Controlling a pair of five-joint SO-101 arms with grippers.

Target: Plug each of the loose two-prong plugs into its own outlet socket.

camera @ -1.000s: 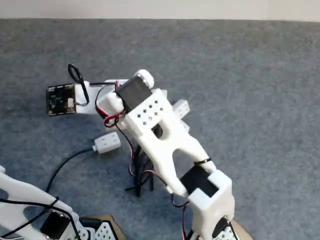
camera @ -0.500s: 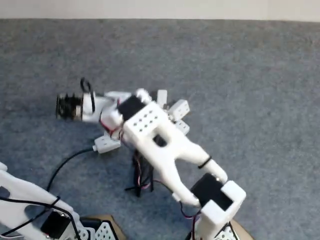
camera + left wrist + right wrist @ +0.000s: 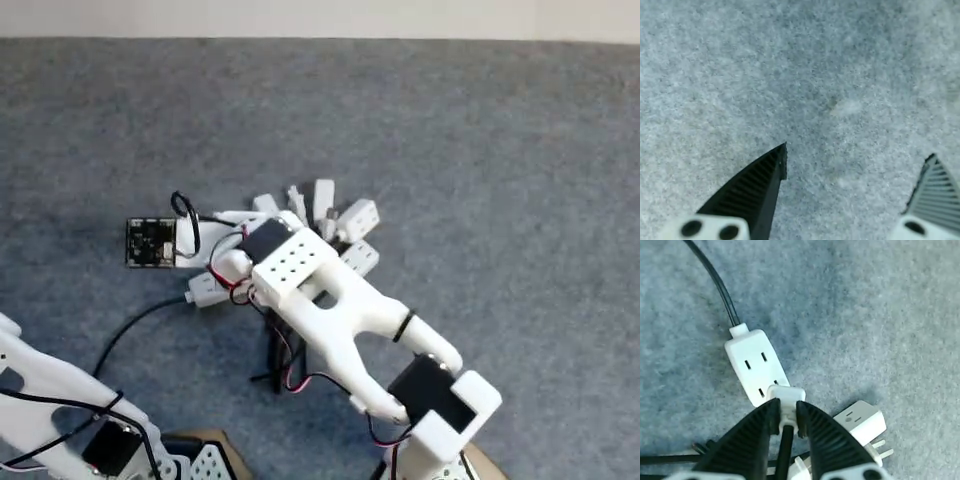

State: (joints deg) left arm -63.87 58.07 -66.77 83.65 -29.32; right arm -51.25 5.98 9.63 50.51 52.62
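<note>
Plug (image 3: 785, 392) clamped in right pincer (image 3: 787, 405) at outlet strip (image 3: 754, 365) edge | left pincer (image 3: 857, 150) apart over carpet (image 3: 790, 75)

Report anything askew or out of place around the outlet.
The plug in the right gripper sits at the outlet's end, beside its bottom slots, not in them. Close by, loose plugs lie jumbled, one on its side with prongs level.

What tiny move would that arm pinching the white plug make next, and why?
Probably a short press of the plug toward the outlet block. The right gripper is shut on it, and it sits against the block's end opposite the cord; whether its prongs are fully in is hidden.
</note>
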